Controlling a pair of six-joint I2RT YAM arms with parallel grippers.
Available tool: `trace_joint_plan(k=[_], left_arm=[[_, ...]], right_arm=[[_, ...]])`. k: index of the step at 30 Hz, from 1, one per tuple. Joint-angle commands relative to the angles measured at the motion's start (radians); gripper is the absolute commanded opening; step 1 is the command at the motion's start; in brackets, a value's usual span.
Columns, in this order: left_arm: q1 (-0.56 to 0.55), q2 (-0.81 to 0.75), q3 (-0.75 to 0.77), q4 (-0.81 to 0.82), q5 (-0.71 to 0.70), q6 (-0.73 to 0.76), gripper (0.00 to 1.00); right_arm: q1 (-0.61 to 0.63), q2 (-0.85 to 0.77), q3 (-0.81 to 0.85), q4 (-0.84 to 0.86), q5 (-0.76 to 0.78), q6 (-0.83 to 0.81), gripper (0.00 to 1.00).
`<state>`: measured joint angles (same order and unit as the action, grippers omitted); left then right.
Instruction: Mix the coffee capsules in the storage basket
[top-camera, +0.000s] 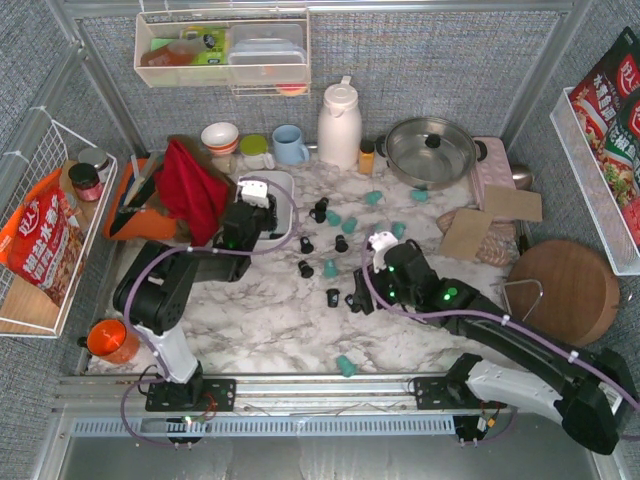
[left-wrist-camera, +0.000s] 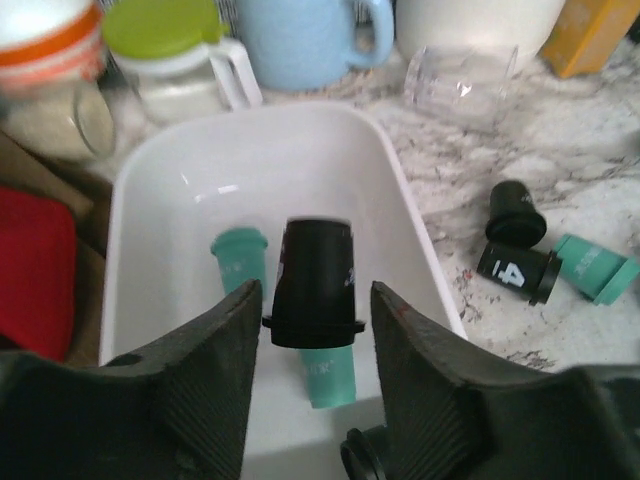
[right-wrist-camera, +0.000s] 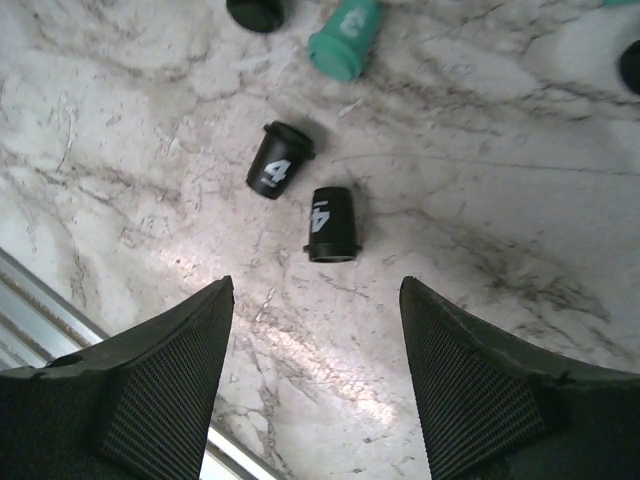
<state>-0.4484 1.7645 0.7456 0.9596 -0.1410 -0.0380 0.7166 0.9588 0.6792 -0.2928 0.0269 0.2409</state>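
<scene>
The white storage basket (left-wrist-camera: 150, 200) lies under my left gripper (left-wrist-camera: 315, 300), with two teal coffee capsules (left-wrist-camera: 240, 262) on its floor. A black capsule (left-wrist-camera: 315, 275) hangs between the fingertips, rim down. The jaws stand a little wider than it, with a sliver of gap on the right. From the top view, the left gripper (top-camera: 268, 215) is over the basket (top-camera: 287, 184). My right gripper (right-wrist-camera: 315, 285) is open and empty, low over the marble. Two black capsules (right-wrist-camera: 331, 224) lie just ahead of it, and a teal one (right-wrist-camera: 345, 38) farther on. Several capsules (top-camera: 341, 243) are scattered on the table.
A white thermos (top-camera: 339, 125), steel pot (top-camera: 430, 150), blue mug (top-camera: 290, 145) and green-lidded jar (top-camera: 254, 150) line the back. A red cloth (top-camera: 190, 190) lies left of the basket, a round wooden board (top-camera: 563, 290) at right, and an orange cup (top-camera: 110, 340) near left.
</scene>
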Motion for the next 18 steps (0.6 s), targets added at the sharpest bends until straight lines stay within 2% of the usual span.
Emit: trace_joint_plan(k=[1,4,5,6,7,12,18], left_arm=[[0.010,0.049,0.037,-0.085,-0.041,-0.095,0.63],[0.013,0.058,0.053,-0.107,-0.047,-0.102,0.75],[0.013,0.053,0.055,-0.111,-0.048,-0.101,0.81],[0.012,0.045,0.053,-0.117,-0.051,-0.099,0.96],[0.012,0.031,0.046,-0.118,-0.057,-0.099,0.98],[0.012,-0.126,-0.032,-0.137,-0.108,-0.097,0.99],[0.011,-0.379,-0.074,-0.359,-0.112,-0.115,0.99]], right_arm=[[0.057,0.057,-0.007,0.042,0.022,0.052,0.71],[0.110,0.100,-0.002,0.040,0.057,0.053,0.71],[0.131,0.113,0.001,0.039,0.072,0.054,0.71],[0.145,0.127,0.005,0.036,0.083,0.054,0.71],[0.161,0.141,0.012,0.031,0.096,0.054,0.71],[0.243,0.216,0.068,-0.034,0.175,0.072,0.71],[0.345,0.312,0.128,-0.113,0.260,0.130,0.69]])
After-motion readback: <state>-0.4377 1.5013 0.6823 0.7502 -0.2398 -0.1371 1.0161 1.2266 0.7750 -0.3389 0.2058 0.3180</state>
